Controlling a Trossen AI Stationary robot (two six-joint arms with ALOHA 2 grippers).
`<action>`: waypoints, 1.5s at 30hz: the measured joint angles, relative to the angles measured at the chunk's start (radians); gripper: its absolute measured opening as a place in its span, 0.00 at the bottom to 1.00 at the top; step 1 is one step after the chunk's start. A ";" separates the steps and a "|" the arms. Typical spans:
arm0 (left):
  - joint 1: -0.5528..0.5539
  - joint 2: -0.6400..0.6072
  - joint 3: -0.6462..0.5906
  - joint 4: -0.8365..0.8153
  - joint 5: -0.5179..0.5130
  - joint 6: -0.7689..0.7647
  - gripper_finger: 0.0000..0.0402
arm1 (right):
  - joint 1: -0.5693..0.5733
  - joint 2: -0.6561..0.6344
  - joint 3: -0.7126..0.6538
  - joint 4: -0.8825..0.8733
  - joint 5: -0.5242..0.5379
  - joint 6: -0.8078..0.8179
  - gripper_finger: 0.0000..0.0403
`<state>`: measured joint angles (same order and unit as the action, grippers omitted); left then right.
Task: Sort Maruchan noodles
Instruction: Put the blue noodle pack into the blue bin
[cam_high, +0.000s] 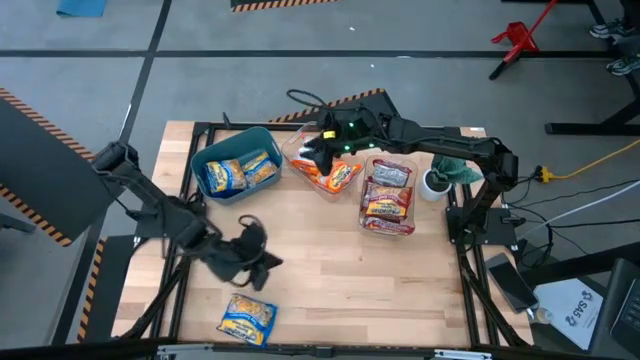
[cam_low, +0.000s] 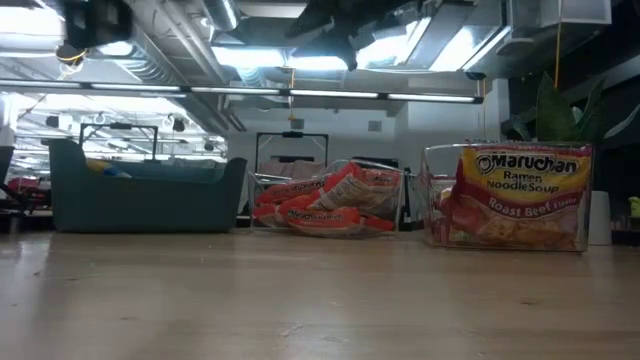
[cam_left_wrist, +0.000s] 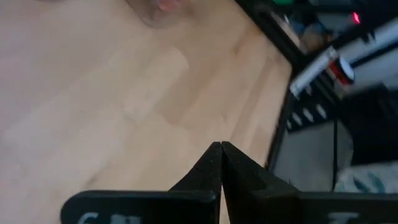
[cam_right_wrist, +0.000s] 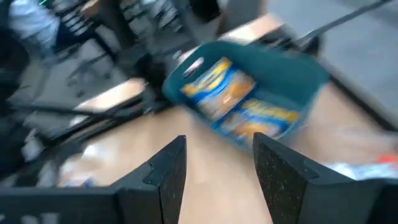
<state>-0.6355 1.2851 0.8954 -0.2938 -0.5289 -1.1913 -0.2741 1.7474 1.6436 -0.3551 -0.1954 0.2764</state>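
A blue-yellow Maruchan packet (cam_high: 246, 319) lies flat on the table near its near edge. More blue-yellow packets (cam_high: 240, 171) sit in the teal bin (cam_high: 262, 138) (cam_right_wrist: 311, 71). Orange packets (cam_high: 330, 175) (cam_low: 320, 205) fill one clear container, red-white packets (cam_high: 388, 200) (cam_low: 520, 195) another. My left gripper (cam_high: 268, 262) (cam_left_wrist: 221, 149) is shut and empty above the table, just beyond the loose packet. My right gripper (cam_high: 312, 152) (cam_right_wrist: 219, 155) is open and empty above the orange container, facing the teal bin.
A white cup with a green plant (cam_high: 440, 178) stands by the table's right edge. A dark frame (cam_high: 215, 128) runs round the tabletop. Bare wood (cam_high: 330, 270) stretches across the middle and near right of the table.
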 joint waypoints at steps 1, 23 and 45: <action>-0.027 -0.013 0.001 -0.025 0.000 -0.009 0.00 | 0.000 -0.002 0.000 -0.012 -0.039 0.008 0.42; -0.411 0.322 0.065 -0.009 0.244 -0.604 0.00 | 0.161 0.000 -0.002 -0.123 -0.046 0.009 0.42; -0.192 0.460 0.066 -0.207 0.059 -0.566 0.00 | 0.163 0.000 -0.002 -0.104 -0.068 0.007 0.42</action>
<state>-0.8271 1.7451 0.9612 -0.5011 -0.4697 -1.7570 -0.1116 1.7477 1.6421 -0.4589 -0.2636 0.2834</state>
